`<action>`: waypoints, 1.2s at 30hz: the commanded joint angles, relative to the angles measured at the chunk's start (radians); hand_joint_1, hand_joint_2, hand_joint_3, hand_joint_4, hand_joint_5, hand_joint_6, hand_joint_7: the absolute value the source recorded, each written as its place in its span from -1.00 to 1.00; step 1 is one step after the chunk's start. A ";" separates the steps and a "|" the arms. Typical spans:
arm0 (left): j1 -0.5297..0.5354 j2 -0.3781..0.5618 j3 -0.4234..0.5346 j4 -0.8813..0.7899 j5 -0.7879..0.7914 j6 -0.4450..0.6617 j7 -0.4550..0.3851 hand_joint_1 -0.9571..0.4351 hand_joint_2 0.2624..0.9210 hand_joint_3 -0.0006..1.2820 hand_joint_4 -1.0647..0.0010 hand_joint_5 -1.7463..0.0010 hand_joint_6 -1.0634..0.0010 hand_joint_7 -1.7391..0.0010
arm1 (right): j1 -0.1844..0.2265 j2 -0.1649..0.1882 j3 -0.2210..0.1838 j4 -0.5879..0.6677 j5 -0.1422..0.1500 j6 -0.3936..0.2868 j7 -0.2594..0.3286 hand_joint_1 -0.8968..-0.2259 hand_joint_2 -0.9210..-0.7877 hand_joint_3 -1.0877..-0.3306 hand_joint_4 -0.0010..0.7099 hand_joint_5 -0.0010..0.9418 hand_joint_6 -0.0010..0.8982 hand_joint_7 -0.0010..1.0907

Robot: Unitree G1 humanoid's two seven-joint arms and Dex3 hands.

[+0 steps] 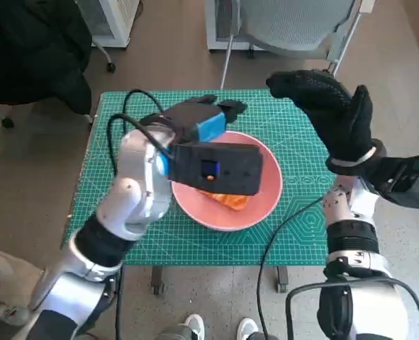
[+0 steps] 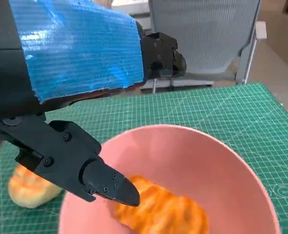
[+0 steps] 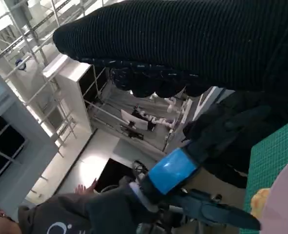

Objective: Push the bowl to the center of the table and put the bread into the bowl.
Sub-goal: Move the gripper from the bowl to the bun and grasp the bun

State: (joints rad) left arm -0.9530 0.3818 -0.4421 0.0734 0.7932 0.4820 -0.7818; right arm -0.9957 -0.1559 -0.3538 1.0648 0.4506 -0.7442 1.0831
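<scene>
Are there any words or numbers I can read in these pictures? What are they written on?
No words or numbers can be read anywhere.
The green mat has only printed grid lines and shapes; any figures on it are too small to read.
The dark top of the person in the right wrist view has a pale mark cut off by the picture's edge; it cannot be read.
The pink bowl, the blue tape on the left hand and the right hand carry no writing.

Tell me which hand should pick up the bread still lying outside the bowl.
Left. The left hand hovers over the bowl, close to that bread; the right hand is raised off the far side.
</scene>
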 commanded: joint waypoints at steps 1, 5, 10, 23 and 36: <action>0.022 0.093 0.074 -0.067 -0.028 0.002 -0.034 -0.33 0.43 -0.99 1.00 1.00 0.87 0.83 | 0.019 -0.001 -0.002 0.010 0.005 0.009 0.012 -0.46 -1.00 -0.22 -0.45 -0.99 -0.41 -0.99; 0.026 0.150 0.108 -0.099 -0.028 0.031 -0.068 -0.27 0.39 -1.00 1.00 1.00 0.84 0.86 | 0.015 -0.002 -0.004 0.013 0.008 0.012 0.016 -0.46 -1.00 -0.22 -0.45 -0.99 -0.41 -0.99; 0.041 0.222 0.113 -0.151 0.056 0.090 -0.082 -0.19 0.34 -1.00 1.00 1.00 0.82 0.89 | 0.012 -0.002 -0.003 0.018 0.011 0.009 0.019 -0.45 -1.00 -0.22 -0.44 -0.99 -0.41 -0.99; 0.092 0.294 0.117 -0.123 0.157 0.149 -0.067 -0.11 0.30 -1.00 1.00 1.00 0.74 0.96 | -0.006 0.001 0.000 0.043 0.008 0.004 0.015 -0.46 -1.00 -0.21 -0.44 -0.99 -0.41 -0.99; 0.093 0.269 0.095 0.009 0.162 0.120 -0.024 0.23 0.30 -0.99 1.00 1.00 0.73 0.98 | -0.019 -0.001 0.000 0.065 0.005 0.004 0.023 -0.44 -1.00 -0.19 -0.43 -0.99 -0.40 -0.99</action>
State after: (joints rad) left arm -0.8592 0.6609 -0.3379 0.0570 0.9466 0.6055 -0.8216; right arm -1.0148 -0.1541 -0.3538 1.1159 0.4653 -0.7446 1.0961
